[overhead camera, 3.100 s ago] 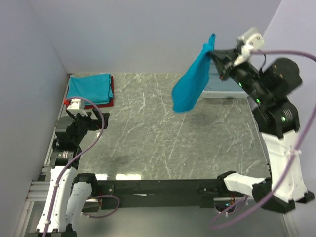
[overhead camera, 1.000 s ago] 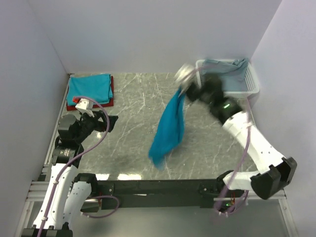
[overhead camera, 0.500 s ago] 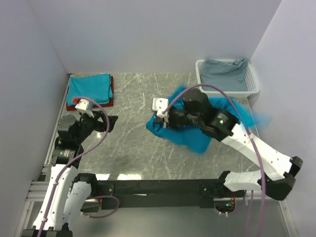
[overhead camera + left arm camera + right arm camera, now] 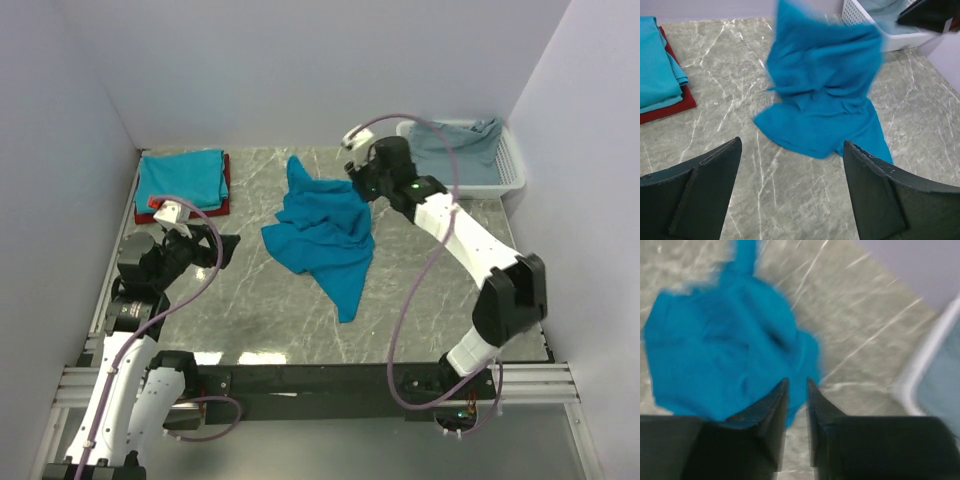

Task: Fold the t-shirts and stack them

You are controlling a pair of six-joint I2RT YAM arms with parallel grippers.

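Left gripper wide open, empty, near-left; teal t-shirt crumpled at mid worktop; right gripper over its far edge, jaws barely parted, nothing held; likely best to pull two corners apart and flatten it before folding for the folded stack, far left.

We're seeing a teal-blue t-shirt on a grey white-veined table, a teal folded shirt over a dark red shirt, plus a white basket.
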